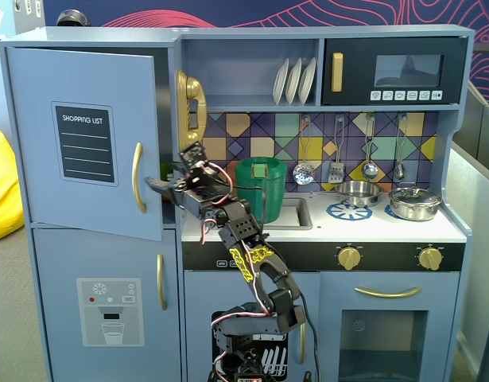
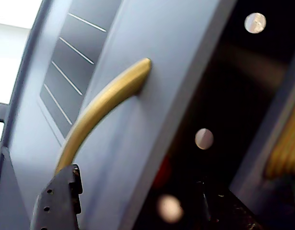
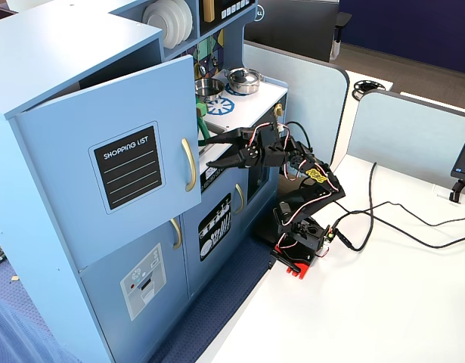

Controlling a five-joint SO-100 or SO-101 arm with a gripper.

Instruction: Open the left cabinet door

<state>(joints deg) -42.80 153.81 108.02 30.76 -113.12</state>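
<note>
**Mia:** In a fixed view, is the left cabinet door (image 1: 83,139) open?

**Ben:** Partly. It swings out at the top left of the toy kitchen. I think it can go wider. It says "SHOPPING LIST".

**Mia:** And the wrist view?

**Ben:** The gold handle (image 2: 101,105) is close. A dark gap shows beside the door.

**Mia:** The other fixed view?

**Ben:** The gripper (image 3: 215,150) is spread open, holding nothing, just beside the door edge.

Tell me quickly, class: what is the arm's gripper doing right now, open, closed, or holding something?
Gripper: open and holding nothing, its fingers spread just beside the edge of the partly open left cabinet door, near the gold handle.
</note>
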